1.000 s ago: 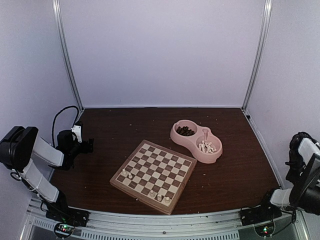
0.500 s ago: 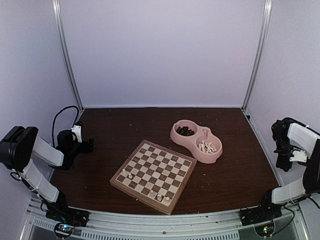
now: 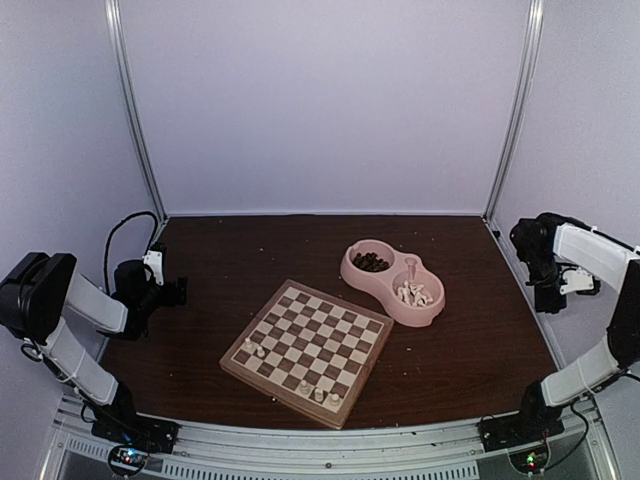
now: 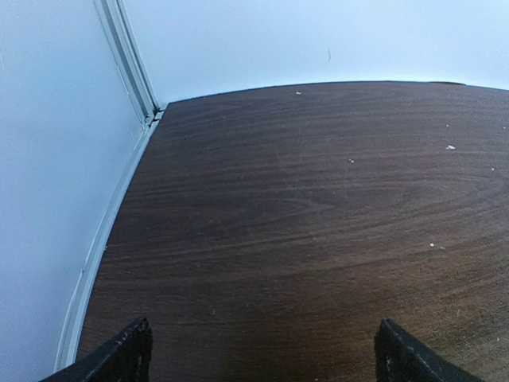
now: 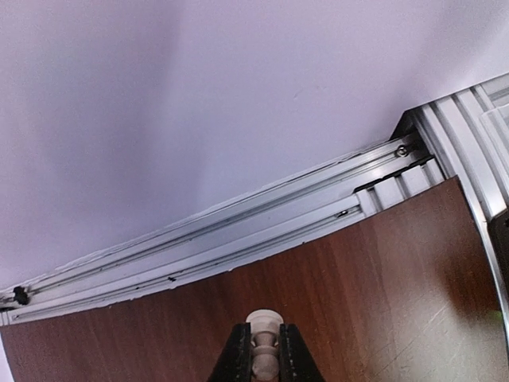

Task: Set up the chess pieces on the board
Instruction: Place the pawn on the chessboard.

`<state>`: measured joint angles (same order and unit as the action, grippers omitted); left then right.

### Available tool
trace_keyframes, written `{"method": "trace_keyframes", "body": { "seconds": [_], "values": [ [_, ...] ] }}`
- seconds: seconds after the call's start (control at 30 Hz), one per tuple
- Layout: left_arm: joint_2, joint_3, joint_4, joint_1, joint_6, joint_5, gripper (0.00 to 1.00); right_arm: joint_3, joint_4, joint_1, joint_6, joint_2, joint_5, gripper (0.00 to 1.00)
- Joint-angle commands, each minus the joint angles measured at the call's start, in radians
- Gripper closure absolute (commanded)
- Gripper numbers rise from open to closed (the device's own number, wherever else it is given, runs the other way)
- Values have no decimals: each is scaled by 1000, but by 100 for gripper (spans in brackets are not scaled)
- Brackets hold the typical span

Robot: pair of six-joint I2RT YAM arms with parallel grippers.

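The board [image 3: 315, 340] lies at the front middle of the table, turned slightly. Several cream chess pieces stand on it: two near its left corner [image 3: 254, 348] and three along its near edge [image 3: 319, 393]. More cream pieces [image 3: 412, 294] lie in the right well of the pink bowl. In the right wrist view my right gripper [image 5: 265, 350] is shut on one cream chess piece [image 5: 264, 326], held over the table's right edge by the wall rail. My right gripper [image 3: 547, 300] hangs beside the right wall. My left gripper [image 4: 262, 354] stands open over bare table at the far left [image 3: 180, 291].
The pink double bowl [image 3: 385, 290] sits behind and right of the board, with dark brown pieces [image 3: 371, 262] in its left well. White walls and aluminium rails [image 5: 238, 219] close in the table on three sides. A black cable [image 3: 115, 240] loops above the left arm.
The right arm has swung up and inward from the far right edge, now reaching along the right wall toward the back of the table. The left arm has not moved.
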<state>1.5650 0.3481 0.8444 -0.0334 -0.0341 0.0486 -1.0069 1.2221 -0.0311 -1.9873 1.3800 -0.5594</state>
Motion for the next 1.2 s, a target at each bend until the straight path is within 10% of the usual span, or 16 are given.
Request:
{"method": "trace_keyframes", "body": {
  "seconds": [0.0, 0.57, 1.17],
  "values": [
    [3, 10, 32, 9, 7, 0, 2, -41, 120, 82, -188, 0, -182, 100],
    [3, 11, 33, 9, 7, -1, 2, -235, 217, 322, -90, 204, -313, 100],
    [3, 10, 32, 9, 7, -1, 2, -240, 309, 436, 44, 16, -399, 100]
  ]
}}
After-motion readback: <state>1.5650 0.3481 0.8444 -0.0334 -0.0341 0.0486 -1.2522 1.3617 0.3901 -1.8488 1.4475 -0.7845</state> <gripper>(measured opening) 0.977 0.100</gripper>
